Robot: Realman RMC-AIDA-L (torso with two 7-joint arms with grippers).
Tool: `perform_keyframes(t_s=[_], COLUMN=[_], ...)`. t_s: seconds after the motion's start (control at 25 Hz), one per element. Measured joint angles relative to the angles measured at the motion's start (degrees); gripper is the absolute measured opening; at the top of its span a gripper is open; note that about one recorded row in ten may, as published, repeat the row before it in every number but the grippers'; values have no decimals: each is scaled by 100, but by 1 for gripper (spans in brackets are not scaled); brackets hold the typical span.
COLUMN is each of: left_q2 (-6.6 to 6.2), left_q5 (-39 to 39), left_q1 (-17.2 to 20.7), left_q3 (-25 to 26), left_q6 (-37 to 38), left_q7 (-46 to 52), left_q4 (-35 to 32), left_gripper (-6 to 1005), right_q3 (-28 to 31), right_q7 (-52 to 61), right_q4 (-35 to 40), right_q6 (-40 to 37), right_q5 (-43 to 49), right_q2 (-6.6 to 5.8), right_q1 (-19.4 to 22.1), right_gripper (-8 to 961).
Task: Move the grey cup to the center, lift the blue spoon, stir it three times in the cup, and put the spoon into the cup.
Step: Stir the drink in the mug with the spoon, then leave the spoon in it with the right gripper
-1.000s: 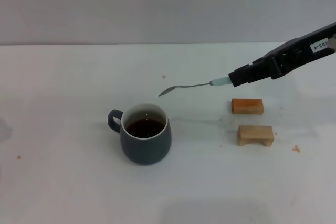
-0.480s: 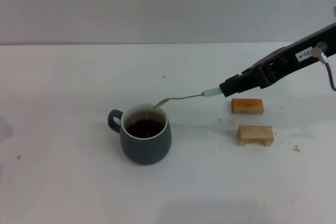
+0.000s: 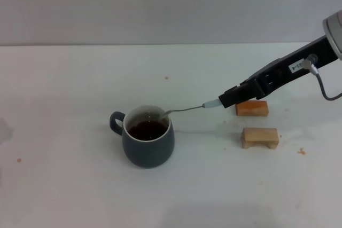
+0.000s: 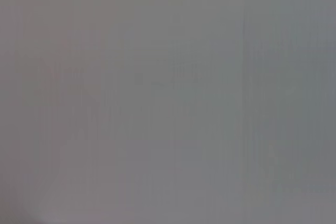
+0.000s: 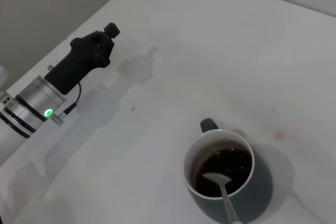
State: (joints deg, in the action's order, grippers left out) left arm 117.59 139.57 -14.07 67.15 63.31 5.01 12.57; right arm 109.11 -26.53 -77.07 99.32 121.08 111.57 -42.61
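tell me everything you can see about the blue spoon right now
The blue spoon is slim, with a grey metal bowl and neck and a pale blue handle. The right gripper holds it by the handle end, so only a short bit of blue shows. It slants down from the gripper to the grey cup, crossing the rim. In the right wrist view its bowl sits above the dark liquid.

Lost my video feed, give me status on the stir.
Right end effector shut on slim pale-blue-handled metal spoon, bowl in rounded dark grey ceramic cup. Left end effector parked aside. Two small wooden blocks clear.
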Motion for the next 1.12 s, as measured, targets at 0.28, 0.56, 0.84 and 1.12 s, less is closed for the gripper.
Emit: perform_keyframes(t_s=[0.28,0.56,0.84,1.12], left_q2=[0,0,0,0], left_q5=[1,6,0,0], left_q1=[1,7,28,27], left_q3=[24,42,44,57], left_q6=[22,54,68,68], left_q7=[0,0,0,0], left_q4=[0,0,0,-6], left_gripper=[0,1,1,0], right_q3=[-133,-436,-655,-612], right_q7=[-193,-327,-348,-409], right_q4=[374,622,733,861], right_q6=[-140,-308,-466,-596], right_q5=[28,78,92,67], right_q2=[49,181,235,242], right_q1=[-107,-254,-392,-485], right_gripper=[158,159,159,158])
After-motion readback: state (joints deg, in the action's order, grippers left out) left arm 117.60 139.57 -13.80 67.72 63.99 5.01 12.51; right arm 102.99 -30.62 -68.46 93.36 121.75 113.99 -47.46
